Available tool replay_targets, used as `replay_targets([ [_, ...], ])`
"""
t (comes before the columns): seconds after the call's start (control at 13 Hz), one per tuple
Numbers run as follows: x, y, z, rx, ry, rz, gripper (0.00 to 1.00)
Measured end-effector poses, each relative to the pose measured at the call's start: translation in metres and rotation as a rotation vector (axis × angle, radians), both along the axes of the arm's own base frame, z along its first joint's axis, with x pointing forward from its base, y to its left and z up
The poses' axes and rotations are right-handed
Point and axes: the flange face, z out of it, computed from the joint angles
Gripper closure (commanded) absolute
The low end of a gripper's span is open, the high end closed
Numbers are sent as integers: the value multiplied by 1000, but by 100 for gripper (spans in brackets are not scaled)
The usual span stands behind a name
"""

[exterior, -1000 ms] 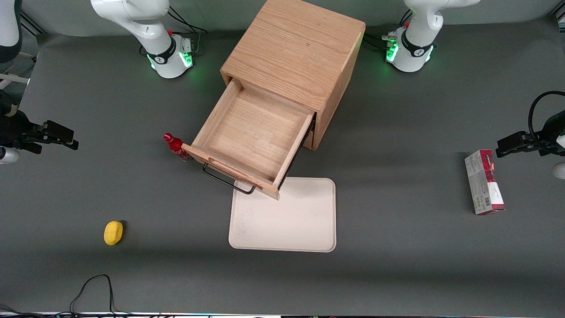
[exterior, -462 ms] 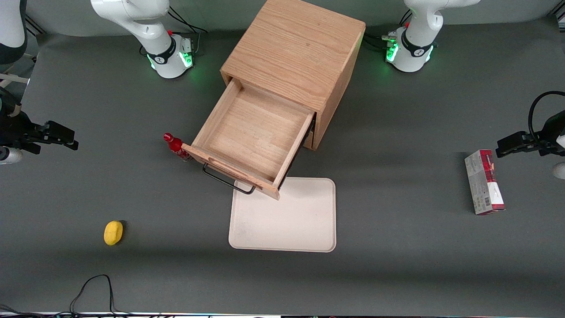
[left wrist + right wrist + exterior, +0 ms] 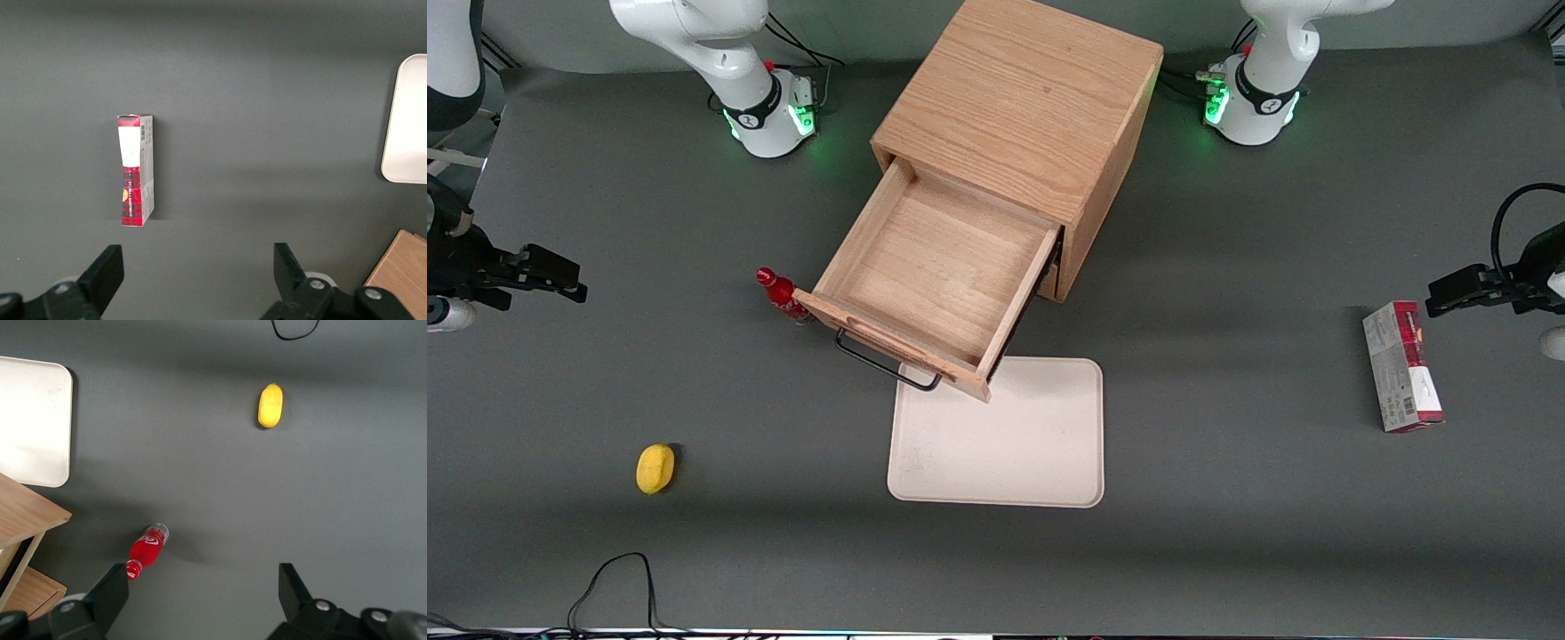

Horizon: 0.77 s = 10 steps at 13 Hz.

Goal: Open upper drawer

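Note:
The upper drawer (image 3: 934, 267) of the light oak cabinet (image 3: 1023, 98) stands pulled far out, its inside bare. Its thin black wire handle (image 3: 885, 363) faces the front camera and overhangs the tray's edge. A corner of the drawer front also shows in the right wrist view (image 3: 27, 510). My right gripper (image 3: 569, 277) hangs above the table toward the working arm's end, well apart from the drawer. It is open and empty in the right wrist view (image 3: 202, 587), above bare mat near the red bottle.
A red bottle (image 3: 781, 293) (image 3: 148, 550) lies beside the drawer front's corner. A yellow object (image 3: 655, 468) (image 3: 270, 405) lies nearer the front camera. A cream tray (image 3: 1040, 444) (image 3: 33, 420) lies in front of the drawer. A red and grey box (image 3: 1401, 366) (image 3: 135, 170) lies toward the parked arm's end.
The working arm's upper part has shifted slightly. The gripper has hardly moved, and the drawer stays open as before.

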Motion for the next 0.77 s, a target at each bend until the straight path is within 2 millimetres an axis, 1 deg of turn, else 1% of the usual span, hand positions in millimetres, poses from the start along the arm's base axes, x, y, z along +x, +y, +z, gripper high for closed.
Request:
replay_targets([
  [0.54,0,-10,0,-5,0,-25,0],
  [0.77,0,-8,0,-5,1,-22,0],
])
